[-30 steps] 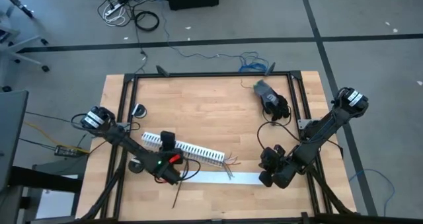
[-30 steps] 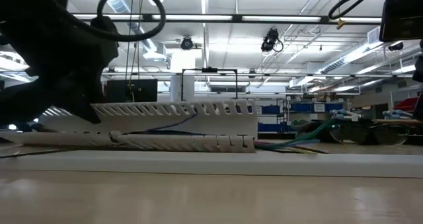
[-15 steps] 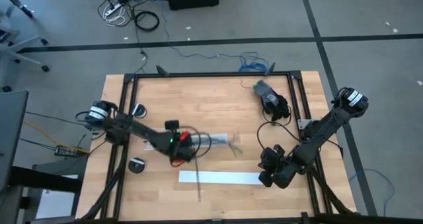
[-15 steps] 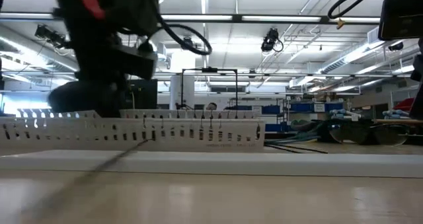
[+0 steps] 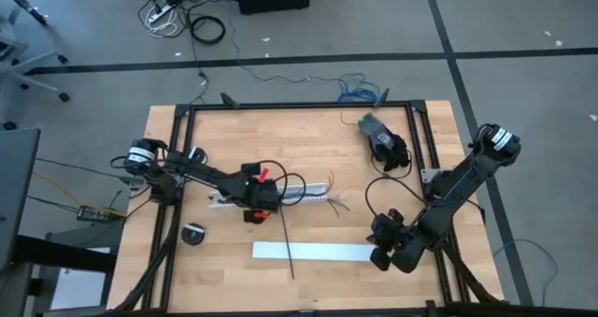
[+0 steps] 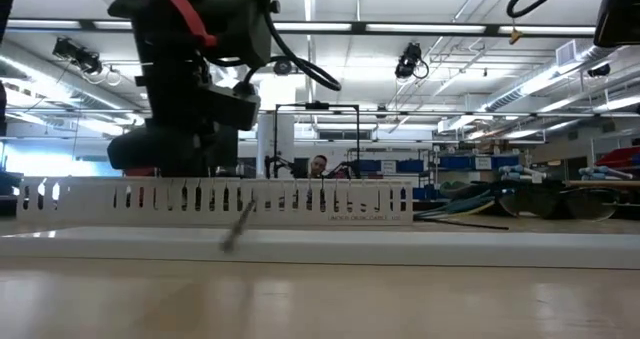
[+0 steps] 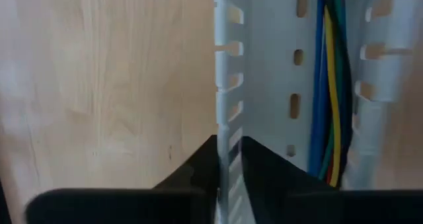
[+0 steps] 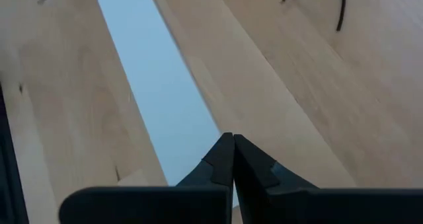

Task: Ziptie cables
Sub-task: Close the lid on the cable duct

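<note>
A long white slotted channel (image 5: 280, 194) lies left to right at the table's middle. The cables (image 7: 330, 85), blue, green and yellow, run inside it, and their ends (image 5: 338, 201) stick out of its right end. My left gripper (image 5: 257, 200) is shut on the channel. The ziptie (image 5: 283, 244), a thin black strip, runs from the channel beside that gripper toward the near edge; whether its far end is caught there I cannot tell. My right gripper (image 5: 383, 258) is shut with nothing between its fingers, at the right end of a flat white cover strip (image 5: 313, 252). My left gripper pinches one long slotted side wall (image 7: 228, 128) of the channel, left of its middle, with one finger inside the channel and one outside (image 7: 198, 168). The fingers point steeply down, slanting in from the table's left. The channel stays level with its open side up.
A black frame (image 5: 299, 106) borders the wooden table. Two small round black parts (image 5: 192, 234) (image 5: 194, 155) lie at the left. At the far right sits a dark grey object (image 5: 383, 139) with a black cord. A person shows far off in the room (image 6: 318, 164).
My left gripper has swung toward the far edge and the right, turning as it went, and has carried the channel along. The channel lay slanted near the cover strip; now it lies level and farther from it. The ziptie has shifted right and toward the far edge with it.
</note>
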